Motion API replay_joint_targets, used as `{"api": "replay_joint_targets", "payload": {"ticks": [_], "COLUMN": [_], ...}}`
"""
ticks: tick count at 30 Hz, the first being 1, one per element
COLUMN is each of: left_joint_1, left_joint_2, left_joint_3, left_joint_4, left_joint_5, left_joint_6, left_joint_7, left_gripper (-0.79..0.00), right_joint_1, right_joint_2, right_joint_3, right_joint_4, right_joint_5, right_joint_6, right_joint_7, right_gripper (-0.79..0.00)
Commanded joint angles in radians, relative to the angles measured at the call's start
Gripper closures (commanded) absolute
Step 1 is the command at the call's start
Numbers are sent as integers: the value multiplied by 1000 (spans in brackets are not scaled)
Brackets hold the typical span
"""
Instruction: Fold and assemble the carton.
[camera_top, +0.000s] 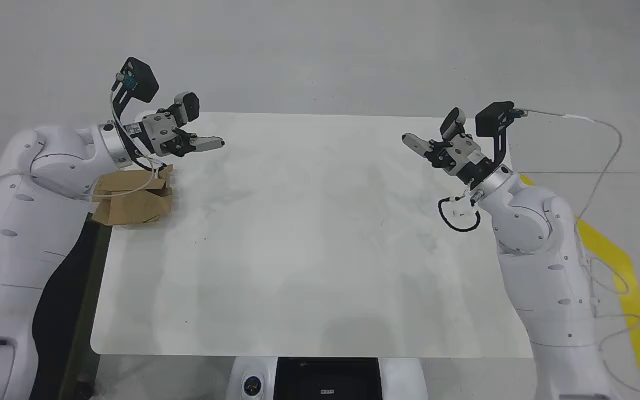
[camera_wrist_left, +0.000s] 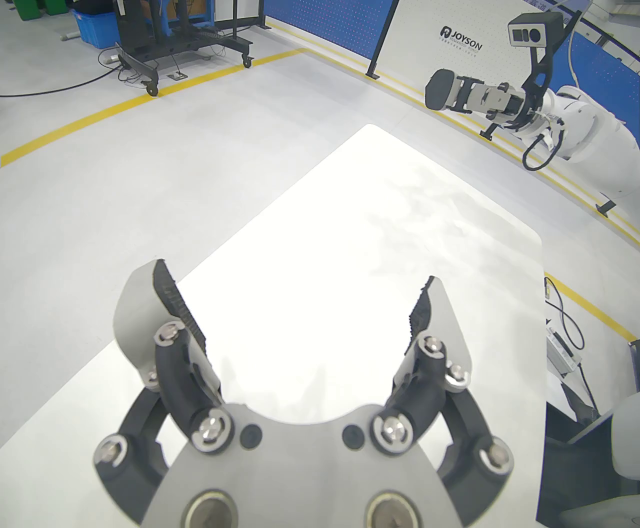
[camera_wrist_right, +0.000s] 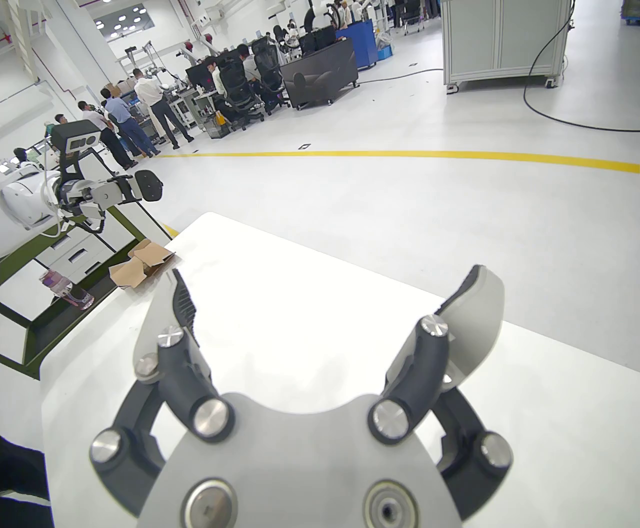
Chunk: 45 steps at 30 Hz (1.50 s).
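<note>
Two pincers, both spread wide and holding nothing. The left pincer (camera_wrist_left: 296, 274) hangs well above the carton (camera_top: 135, 197), which lies half-opened at the very edge of the bench (camera_top: 300, 260), flaps loose. The right pincer (camera_wrist_right: 326, 274) sits well apart from the carton, across the bench. The danger, I'd say, is that one careless nudge sends the carton over that edge, or a lopsided pinch crumples a flap. The left forearm overhangs the carton, crowding any approach. Beyond the carton, off the bench, a bottle (camera_wrist_right: 65, 291) stands on a low stand.
</note>
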Motion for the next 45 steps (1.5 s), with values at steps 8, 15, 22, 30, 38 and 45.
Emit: {"api": "replay_joint_targets", "payload": {"ticks": [8,15,22,30,38,45], "left_joint_1": [0,0,25,56,127,176], "left_joint_2": [0,0,0,26,48,56], "left_joint_3": [0,0,-11,-99,-197,-272], "left_joint_4": [0,0,13,63,92,133], "left_joint_5": [0,0,-198,-729,-943,-1031], "left_joint_6": [0,0,75,258,354,373], "left_joint_7": [0,0,-33,-333,-475,-490], "left_gripper": [-785,-785,-785,-785,-785,-785], "right_joint_1": [0,0,0,0,0,0], "right_joint_2": [0,0,0,0,0,0], "right_joint_3": [0,0,0,0,0,0], "right_joint_4": [0,0,0,0,0,0], "right_joint_5": [0,0,0,0,0,0], "right_joint_6": [0,0,0,0,0,0], "right_joint_7": [0,0,0,0,0,0], "right_gripper": [-784,-784,-785,-785,-785,-785]}}
